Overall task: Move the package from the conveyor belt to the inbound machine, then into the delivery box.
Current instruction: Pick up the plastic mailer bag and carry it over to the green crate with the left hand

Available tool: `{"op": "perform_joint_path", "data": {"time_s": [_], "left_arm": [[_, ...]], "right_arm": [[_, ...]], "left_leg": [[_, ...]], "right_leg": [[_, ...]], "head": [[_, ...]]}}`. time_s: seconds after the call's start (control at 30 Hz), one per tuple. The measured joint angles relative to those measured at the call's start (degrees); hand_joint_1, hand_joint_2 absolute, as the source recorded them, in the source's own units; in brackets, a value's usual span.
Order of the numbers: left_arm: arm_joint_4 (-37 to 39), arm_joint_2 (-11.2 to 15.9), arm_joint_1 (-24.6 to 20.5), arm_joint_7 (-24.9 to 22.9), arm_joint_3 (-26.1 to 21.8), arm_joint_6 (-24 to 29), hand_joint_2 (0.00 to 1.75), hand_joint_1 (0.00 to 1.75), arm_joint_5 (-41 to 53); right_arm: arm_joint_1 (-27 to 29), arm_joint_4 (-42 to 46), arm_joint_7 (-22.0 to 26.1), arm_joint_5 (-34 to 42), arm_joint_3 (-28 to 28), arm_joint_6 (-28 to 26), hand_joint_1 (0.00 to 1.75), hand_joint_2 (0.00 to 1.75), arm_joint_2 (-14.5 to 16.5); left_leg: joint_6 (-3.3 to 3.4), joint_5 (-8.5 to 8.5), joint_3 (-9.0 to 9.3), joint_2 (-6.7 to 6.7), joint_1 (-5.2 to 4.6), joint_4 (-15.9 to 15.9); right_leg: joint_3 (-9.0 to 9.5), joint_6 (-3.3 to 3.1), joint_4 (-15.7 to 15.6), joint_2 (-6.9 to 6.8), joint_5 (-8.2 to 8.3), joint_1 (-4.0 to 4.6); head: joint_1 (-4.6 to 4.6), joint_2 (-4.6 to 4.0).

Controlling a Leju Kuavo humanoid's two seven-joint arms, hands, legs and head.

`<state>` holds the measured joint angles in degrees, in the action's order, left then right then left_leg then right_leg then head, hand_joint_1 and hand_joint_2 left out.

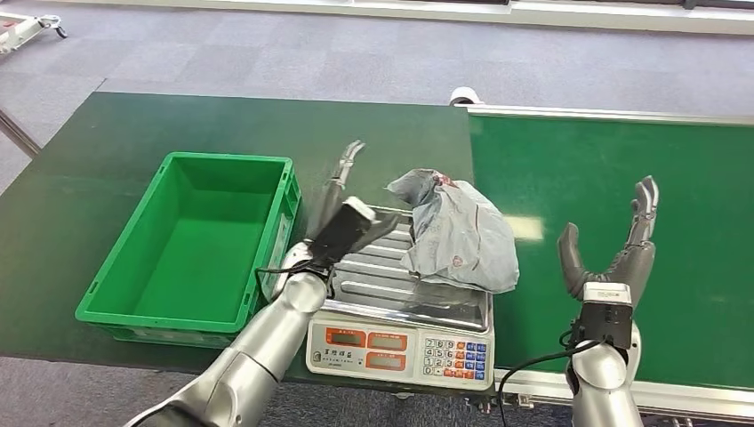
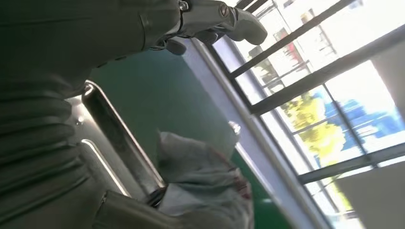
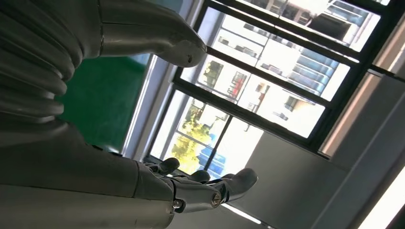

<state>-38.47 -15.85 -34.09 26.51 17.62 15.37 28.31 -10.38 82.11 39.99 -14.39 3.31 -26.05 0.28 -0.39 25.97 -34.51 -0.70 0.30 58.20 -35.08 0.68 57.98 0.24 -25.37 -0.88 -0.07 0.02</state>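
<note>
The conveyor belt [image 1: 613, 187] was the largest thing, a bright green band with a metal rail that ran along the right half of the scene. Joined to its left edge lay a darker green table [image 1: 107, 151], reaching to the far left corner. At the table's near-left part sat a green plastic crate [image 1: 267, 240], open-topped with nothing visible in it, its right wall just beside the scale. The scale [image 1: 400, 347], the inbound machine, stood at the near edge where table and belt met, with a ribbed steel platter and a front panel of orange-framed displays and coloured keys. On the platter's right part rested the grey package [image 1: 462, 236], a crumpled poly mailer with a reddish mark near its far end; its right side overhung the platter toward the belt.

The left hand [image 1: 342, 218] hovered over the platter's left part, close to the package's left side, fingers stretched apart and holding nothing. The right hand [image 1: 613, 258] was raised above the belt, apart from the package's right side, thumb and fingers spread wide, holding nothing.
</note>
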Motion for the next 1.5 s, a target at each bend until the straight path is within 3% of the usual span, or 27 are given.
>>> {"op": "perform_joint_path", "data": {"time_s": [0.23,0.43,0.57,0.7,1.0,1.5], "left_arm": [[11.86,-2.82,-5.36,-10.48,7.49,-3.99,1.75,0.0,11.7],[14.96,-3.17,-5.99,-14.07,13.17,-11.54,1.75,0.0,15.3],[15.73,-3.17,-6.0,-15.35,16.82,-13.03,1.75,0.0,15.77],[16.16,-3.17,-6.04,-15.82,18.61,-11.01,1.75,1.71,14.77],[16.72,-3.17,-5.95,-12.24,18.95,-0.3,1.75,1.75,11.94],[16.16,-3.15,-4.74,-4.3,16.81,9.05,1.75,1.75,8.3]], "right_arm": [[-0.83,-5.47,0.02,-0.16,-0.05,2.07,0.0,1.75,0.94],[-2.38,-7.93,0.05,-0.8,-0.05,3.23,0.0,1.75,1.78],[-2.81,-9.01,0.07,-0.81,-0.05,3.62,0.0,1.75,2.15],[-2.85,-9.51,0.08,-1.55,-0.3,4.22,0.0,1.75,2.5],[-2.77,-9.63,0.08,-3.59,-2.43,6.58,0.0,1.75,3.43],[-2.31,-9.82,0.08,-4.01,-3.93,6.86,0.0,1.75,3.91]], "left_leg": [[0.01,0.01,-0.02,0.02,-0.03,-0.01],[0.0,0.01,-0.01,0.04,-0.03,-0.02],[0.01,0.0,-0.02,0.03,-0.03,-0.02],[0.01,0.01,-0.02,0.02,-0.04,-0.02],[0.01,0.01,-0.03,0.02,-0.04,-0.02],[0.01,0.01,-0.04,0.03,-0.05,-0.02]], "right_leg": [[-0.02,0.01,0.0,0.02,0.0,-0.03],[-0.05,0.01,0.0,0.05,-0.01,-0.02],[-0.04,0.01,0.0,0.04,-0.01,-0.02],[-0.03,0.01,0.0,0.03,-0.01,-0.03],[-0.05,0.01,0.0,0.04,-0.01,-0.04],[-0.07,0.01,0.0,0.04,-0.01,-0.04]], "head": [[0.0,0.0],[0.0,0.0],[0.0,0.0],[0.01,0.0],[0.0,0.0],[0.01,0.0]]}}
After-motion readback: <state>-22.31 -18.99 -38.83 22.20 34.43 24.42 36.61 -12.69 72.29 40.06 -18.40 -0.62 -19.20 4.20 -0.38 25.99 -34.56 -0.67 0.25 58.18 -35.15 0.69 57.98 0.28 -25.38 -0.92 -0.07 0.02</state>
